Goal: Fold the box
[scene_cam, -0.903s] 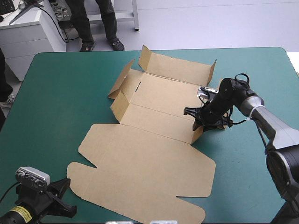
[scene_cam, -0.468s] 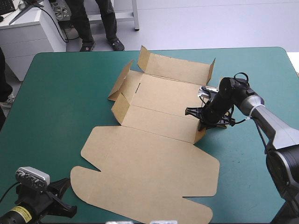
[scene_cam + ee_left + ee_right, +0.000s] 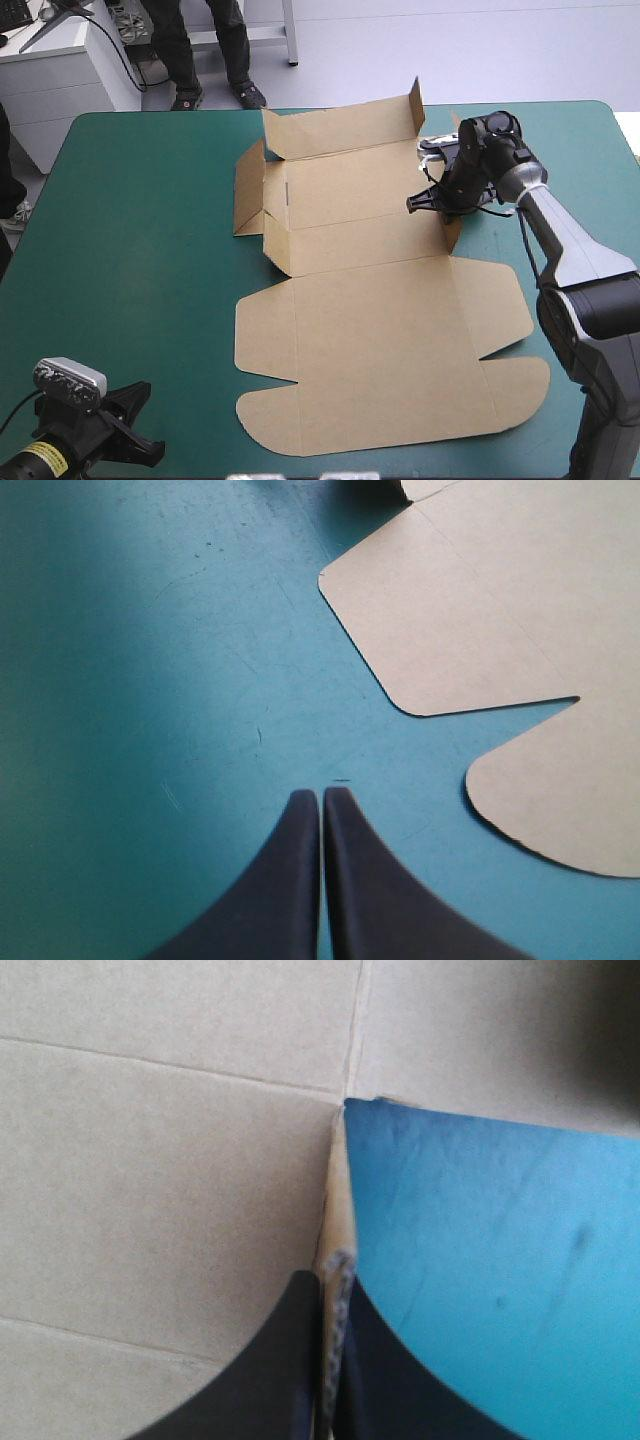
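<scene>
Across the teal-green tabletop [image 3: 130, 200] the brown box [image 3: 380, 330] lies mostly flat, its far walls half raised, and the right end effector [image 3: 328, 1280], pinched tight on the right side flap [image 3: 338, 1222], is dragging the whole sheet round by it, while the left end effector [image 3: 321, 792] sits closed and empty.
</scene>
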You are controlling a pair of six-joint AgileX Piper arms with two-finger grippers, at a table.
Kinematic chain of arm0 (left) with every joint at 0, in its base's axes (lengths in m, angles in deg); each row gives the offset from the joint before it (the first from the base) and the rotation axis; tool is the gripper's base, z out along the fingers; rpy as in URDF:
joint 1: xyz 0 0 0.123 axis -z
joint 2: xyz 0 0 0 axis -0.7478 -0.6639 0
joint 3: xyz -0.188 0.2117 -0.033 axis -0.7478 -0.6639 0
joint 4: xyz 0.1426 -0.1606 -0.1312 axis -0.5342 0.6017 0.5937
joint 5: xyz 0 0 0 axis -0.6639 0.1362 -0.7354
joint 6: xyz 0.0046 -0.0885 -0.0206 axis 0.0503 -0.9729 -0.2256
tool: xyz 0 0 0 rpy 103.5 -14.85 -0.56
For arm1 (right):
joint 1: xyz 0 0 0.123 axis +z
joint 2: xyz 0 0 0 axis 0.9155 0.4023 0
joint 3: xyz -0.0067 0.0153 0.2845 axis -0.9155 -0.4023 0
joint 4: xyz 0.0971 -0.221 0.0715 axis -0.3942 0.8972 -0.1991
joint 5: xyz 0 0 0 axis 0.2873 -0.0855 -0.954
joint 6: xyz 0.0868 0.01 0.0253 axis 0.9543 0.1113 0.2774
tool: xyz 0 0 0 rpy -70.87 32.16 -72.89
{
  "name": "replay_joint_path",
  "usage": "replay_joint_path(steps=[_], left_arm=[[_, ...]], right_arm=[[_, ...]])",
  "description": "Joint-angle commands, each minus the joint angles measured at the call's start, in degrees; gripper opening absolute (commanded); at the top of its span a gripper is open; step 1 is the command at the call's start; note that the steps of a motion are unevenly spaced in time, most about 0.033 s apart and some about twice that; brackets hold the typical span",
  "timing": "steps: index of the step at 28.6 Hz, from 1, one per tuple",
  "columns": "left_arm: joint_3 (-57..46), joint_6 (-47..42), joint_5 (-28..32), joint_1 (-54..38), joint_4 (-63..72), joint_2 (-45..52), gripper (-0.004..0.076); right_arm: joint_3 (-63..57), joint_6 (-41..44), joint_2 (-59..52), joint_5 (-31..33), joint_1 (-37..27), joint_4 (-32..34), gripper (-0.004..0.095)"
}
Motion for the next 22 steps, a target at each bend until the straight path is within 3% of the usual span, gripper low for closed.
replay_joint_path(steps=[1, 5, 9, 19, 22], left_arm=[[1.7, 0.1, 3.6, 0.3, 0.6, -0.7, -0.0008], [1.7, 0.1, 3.6, 0.3, 0.6, -0.7, -0.0008], [1.7, 0.1, 3.6, 0.3, 0.6, -0.7, -0.0008], [1.7, -0.3, 3.6, 0.3, 0.6, -0.7, -0.0008], [1.7, -0.3, 3.6, 0.3, 0.6, -0.7, -0.0008]], right_arm=[[6.9, -9.2, 0.7, 1.2, 0.7, 0.3, -0.0003], [10.9, -23.1, 3.6, 1.2, 3.8, 0.3, -0.0004], [12.5, -36.4, 4.6, -1.4, 7.3, -4.8, -0.0004], [13.6, -51.2, 4.6, -4.0, 15.3, -7.9, -0.0004], [13.6, -57.1, 4.6, -7.8, 19.3, -7.9, -0.0004]])
